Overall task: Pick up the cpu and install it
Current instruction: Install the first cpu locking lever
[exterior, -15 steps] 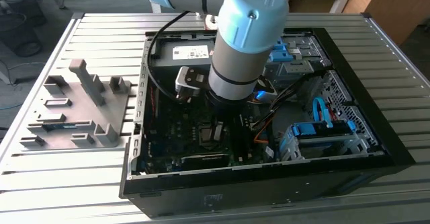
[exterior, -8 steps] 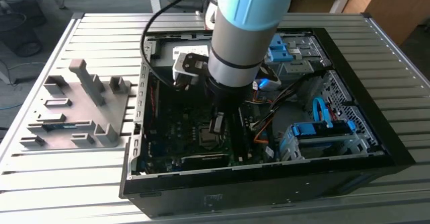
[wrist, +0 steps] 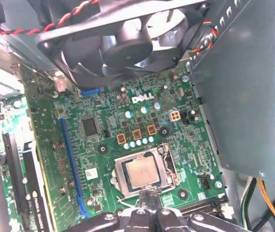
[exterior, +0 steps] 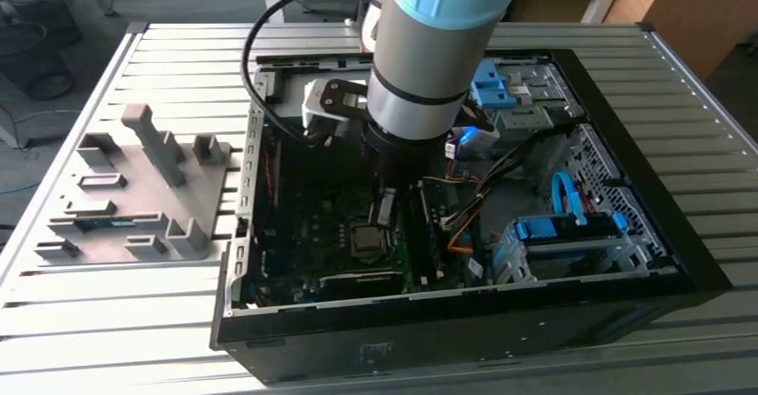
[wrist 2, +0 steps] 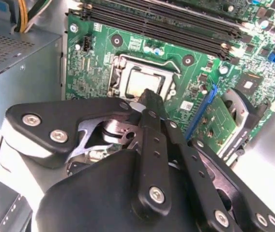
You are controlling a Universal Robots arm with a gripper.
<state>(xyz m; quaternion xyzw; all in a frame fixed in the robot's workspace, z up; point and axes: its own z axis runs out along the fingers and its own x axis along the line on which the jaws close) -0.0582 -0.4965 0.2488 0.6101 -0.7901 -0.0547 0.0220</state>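
Just beyond the end effector [wrist: 148,203], the cpu [wrist: 142,172] sits socketed.

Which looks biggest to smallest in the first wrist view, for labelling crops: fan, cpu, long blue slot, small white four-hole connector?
1. fan, though it sits nearer the camera
2. long blue slot, long but thin
3. cpu
4. small white four-hole connector

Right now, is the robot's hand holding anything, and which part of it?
Nothing seems to be held. In the first wrist view the cpu already sits in its socket on the green motherboard, and the hand hovers at the socket's edge. Whether its tips touch the chip cannot be told.
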